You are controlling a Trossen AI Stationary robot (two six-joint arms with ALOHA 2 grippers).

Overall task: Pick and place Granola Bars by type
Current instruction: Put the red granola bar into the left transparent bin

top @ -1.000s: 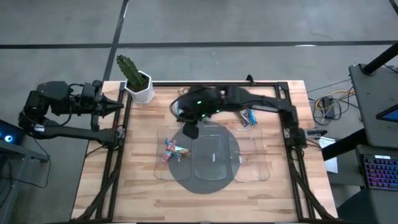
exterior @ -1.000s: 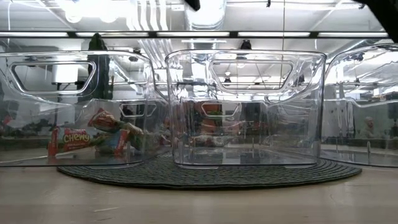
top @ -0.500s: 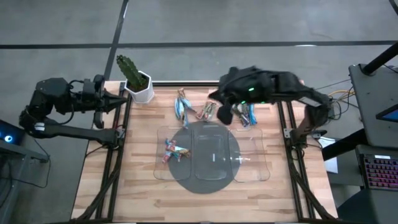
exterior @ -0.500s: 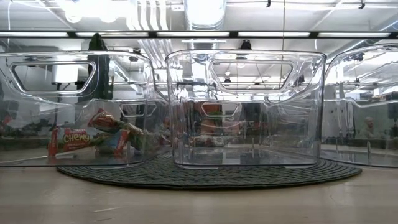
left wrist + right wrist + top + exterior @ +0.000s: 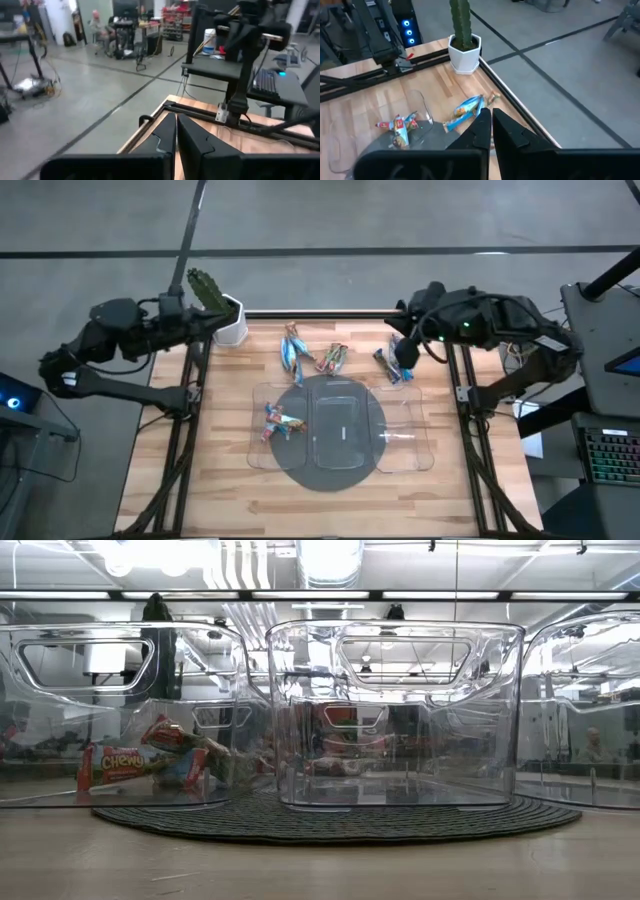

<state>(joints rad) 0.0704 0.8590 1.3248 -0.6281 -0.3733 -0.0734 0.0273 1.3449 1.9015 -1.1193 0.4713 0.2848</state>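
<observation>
Light blue granola bars (image 5: 292,352) and tan-orange ones (image 5: 332,358) lie on the wood beyond the trays. More bars (image 5: 393,367) lie further right. Red-pink bars (image 5: 278,420) lie in the left clear tray (image 5: 262,450); the low view shows them through its wall (image 5: 125,762). My right gripper (image 5: 404,356) hangs shut above the right-hand bars, holding nothing; its wrist view shows the fingers closed together (image 5: 490,120). My left gripper (image 5: 210,325) is shut and raised off the table's far left corner, beside the cactus pot (image 5: 228,328).
Three clear trays stand side by side on a round dark mat (image 5: 335,475): the left one, a middle one (image 5: 338,455) and a right one (image 5: 410,455). A black frame rail (image 5: 340,314) runs along the table's far edge. Bare wood lies in front of the mat.
My right gripper has pulled back from above the far side of the left and middle trays toward the table's right edge, rising, and now hangs over the right-hand bars. That uncovered the bars beyond the trays. My left gripper has moved toward the table, up to the cactus pot.
</observation>
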